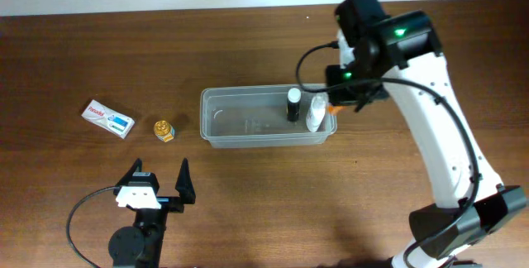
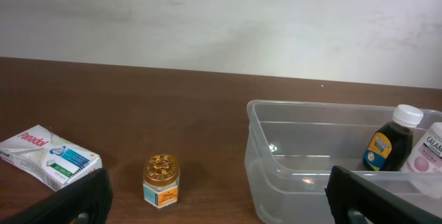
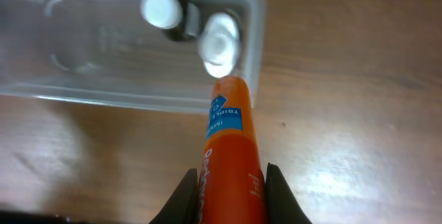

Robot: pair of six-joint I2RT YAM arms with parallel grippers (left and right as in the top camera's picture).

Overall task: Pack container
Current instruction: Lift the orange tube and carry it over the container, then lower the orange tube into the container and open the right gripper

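Container (image 1: 240, 123); right gripper (image 3: 231, 182) clamped on orange tube (image 3: 231, 144), seemingly, wrist view only; left gripper (image 1: 161, 170) apart.

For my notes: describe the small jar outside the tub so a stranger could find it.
Find the clear container mid-table. Off its left end, before the white-and-blue box, stands a small jar. Only it has a gold lid.

Our left gripper (image 1: 160, 169) holds its two fingers (image 1: 184, 179) spread wide apart, with nothing between them. Our left arm (image 1: 136, 236) sits folded low, right behind that gripper. Our right arm (image 1: 438, 127) reaches far out and bends at the elbow, with its wrist tipped down. Our right gripper (image 3: 231, 196) squeezes tight on an orange tube (image 3: 230, 137), which pokes out ahead of the tips.
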